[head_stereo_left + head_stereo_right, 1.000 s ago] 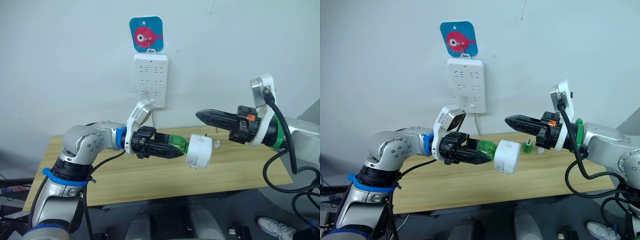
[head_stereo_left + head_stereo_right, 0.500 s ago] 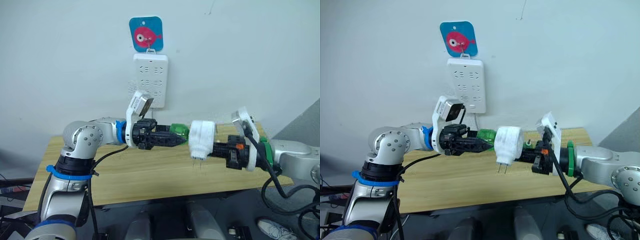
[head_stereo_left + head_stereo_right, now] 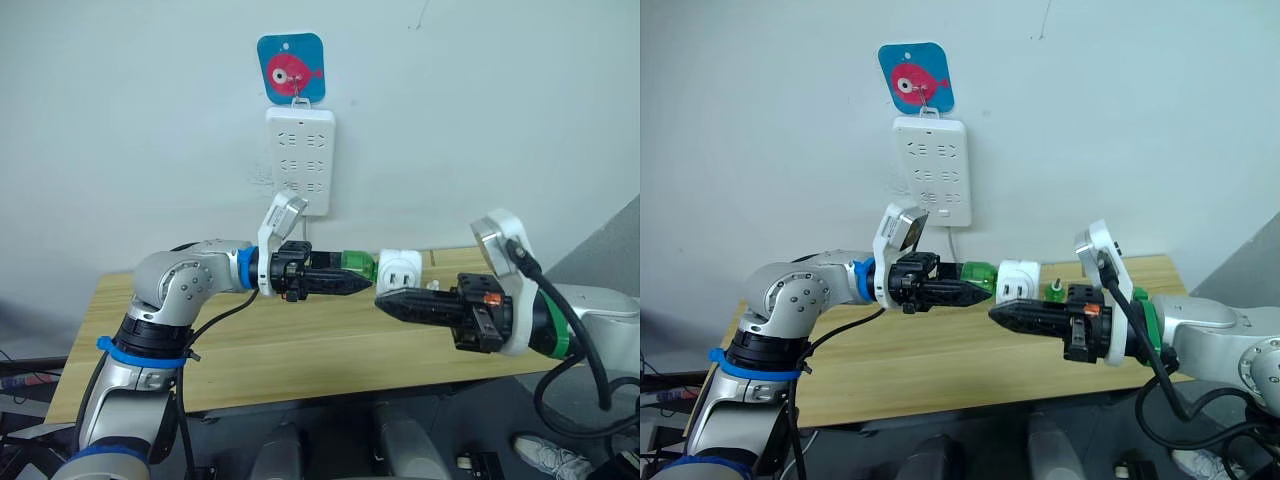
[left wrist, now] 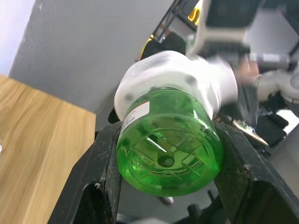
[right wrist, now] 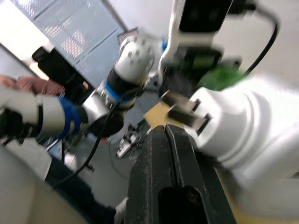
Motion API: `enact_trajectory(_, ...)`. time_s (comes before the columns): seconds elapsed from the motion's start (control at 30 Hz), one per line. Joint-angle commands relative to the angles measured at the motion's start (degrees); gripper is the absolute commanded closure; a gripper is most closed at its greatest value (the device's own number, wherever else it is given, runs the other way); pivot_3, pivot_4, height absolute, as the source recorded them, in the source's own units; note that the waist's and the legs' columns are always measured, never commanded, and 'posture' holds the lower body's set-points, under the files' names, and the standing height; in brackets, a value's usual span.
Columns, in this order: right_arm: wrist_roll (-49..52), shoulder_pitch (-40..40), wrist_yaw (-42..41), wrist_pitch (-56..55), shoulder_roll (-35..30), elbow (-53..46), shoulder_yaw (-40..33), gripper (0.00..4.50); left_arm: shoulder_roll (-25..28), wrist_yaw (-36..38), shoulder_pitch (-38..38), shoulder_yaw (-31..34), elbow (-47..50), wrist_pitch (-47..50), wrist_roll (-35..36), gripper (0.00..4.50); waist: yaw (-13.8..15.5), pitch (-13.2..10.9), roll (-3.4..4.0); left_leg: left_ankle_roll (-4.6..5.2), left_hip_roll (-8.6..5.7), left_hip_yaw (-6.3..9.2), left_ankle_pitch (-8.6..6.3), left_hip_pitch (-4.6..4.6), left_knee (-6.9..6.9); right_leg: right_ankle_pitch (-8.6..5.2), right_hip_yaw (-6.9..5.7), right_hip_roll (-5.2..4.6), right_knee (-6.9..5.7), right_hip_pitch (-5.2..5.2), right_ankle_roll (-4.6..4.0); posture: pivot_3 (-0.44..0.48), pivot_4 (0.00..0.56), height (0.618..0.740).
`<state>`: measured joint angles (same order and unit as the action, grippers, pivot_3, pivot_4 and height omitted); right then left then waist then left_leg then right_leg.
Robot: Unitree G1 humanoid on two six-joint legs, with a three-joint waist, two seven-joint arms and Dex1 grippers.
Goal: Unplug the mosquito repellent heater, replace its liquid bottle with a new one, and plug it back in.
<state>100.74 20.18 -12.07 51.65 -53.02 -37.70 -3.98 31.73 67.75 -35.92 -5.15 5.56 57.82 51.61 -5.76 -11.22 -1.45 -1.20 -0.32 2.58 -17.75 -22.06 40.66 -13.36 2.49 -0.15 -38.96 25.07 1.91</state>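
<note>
My left gripper (image 3: 345, 285) is shut on a translucent green bottle (image 4: 168, 135) that sits in the socket of the white mosquito repellent heater (image 3: 400, 270). The pair is held level above the table, and the heater's two prongs (image 5: 184, 112) point away from the wall. I cannot tell whether this is the new one. My right gripper (image 3: 385, 298) is shut and empty, its tip just under and in front of the heater. A second small green bottle (image 3: 1054, 291) stands on the table behind the heater.
The long white power strip (image 3: 301, 160) hangs on the wall under a blue fish card (image 3: 292, 68), above and behind the heater. The wooden table (image 3: 300, 350) runs below both arms. A small white piece (image 3: 432, 285) lies near the second bottle.
The heater has turned on the bottle, so its prongs now face outward instead of down. My right gripper moved a little way, mostly level, and now points under the heater.
</note>
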Motion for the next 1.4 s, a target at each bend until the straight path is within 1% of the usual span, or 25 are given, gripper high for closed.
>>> enact_trajectory(0.03, -0.86, 1.51, 2.34, -2.01, 0.62, 0.76, -1.07, 4.50, 1.36, 3.85, 0.15, -0.27, 3.57, -0.90, 1.00, 2.21, -0.01, 0.00, 0.00, 0.00, 0.00, -0.01, 0.00, 0.00, 0.00, 0.00, 0.01, 0.00, 0.01, 0.00, 0.00, -0.213, 0.152, 0.730)
enact_trajectory(0.23, -4.01, 2.55, 3.80, -1.75, 0.84, 2.82, -0.55, 4.50, 3.87, 7.90, 0.78, -1.30, 5.20, -0.34, 1.58, 2.21, -0.04, 0.00, 0.00, 0.01, 0.00, -0.04, 0.00, 0.00, -0.01, 0.00, 0.02, 0.00, 0.02, 0.01, 0.00, -0.211, 0.152, 0.730)
enact_trajectory(0.33, -5.40, 2.95, 3.17, -1.06, 0.86, 3.90, -0.38, 4.50, 4.03, 8.23, 0.68, -0.67, 5.54, 0.78, 2.56, 2.21, -0.04, 0.00, 0.00, 0.01, 0.01, -0.05, -0.01, 0.00, -0.01, -0.01, 0.02, 0.00, 0.02, 0.01, 0.01, -0.211, 0.152, 0.730)
enact_trajectory(0.5, -8.87, 2.30, 0.31, 0.93, 0.62, 5.02, 0.79, 4.50, 3.58, 7.24, -0.17, 1.19, 5.40, 4.27, 5.99, 2.21, -0.07, 0.00, 0.00, 0.02, 0.01, -0.04, -0.01, 0.00, -0.01, -0.02, 0.02, 0.01, 0.02, 0.01, 0.02, -0.206, 0.147, 0.730)
enact_trajectory(0.63, -9.74, 2.10, -1.19, 1.81, 1.19, 4.72, 0.98, 4.50, 3.07, 5.81, -0.89, 2.46, 4.76, 6.31, 7.82, 2.21, -0.07, 0.00, 0.00, 0.02, 0.02, -0.03, -0.01, -0.01, -0.01, -0.02, 0.01, 0.01, 0.02, 0.01, 0.03, -0.202, 0.146, 0.730)
enact_trajectory(1.1, -8.33, 1.38, -3.00, 3.25, 0.98, 3.19, 0.85, 4.50, 0.73, 2.26, -2.71, 3.20, 3.94, 8.36, 9.58, 2.21, -0.06, 0.00, 0.00, 0.02, 0.01, -0.03, -0.01, -0.01, -0.01, -0.02, 0.02, 0.01, 0.02, 0.01, 0.03, -0.201, 0.146, 0.730)
enact_trajectory(1.4, -8.15, 1.17, -4.88, 4.06, 0.24, 2.85, 0.78, 4.50, 0.26, 0.35, -2.99, 3.70, 4.02, 9.02, 10.82, 2.21, -0.07, 0.00, 0.00, 0.02, 0.01, -0.04, -0.01, 0.00, -0.01, -0.02, 0.02, 0.01, 0.02, 0.01, 0.03, -0.198, 0.146, 0.730)
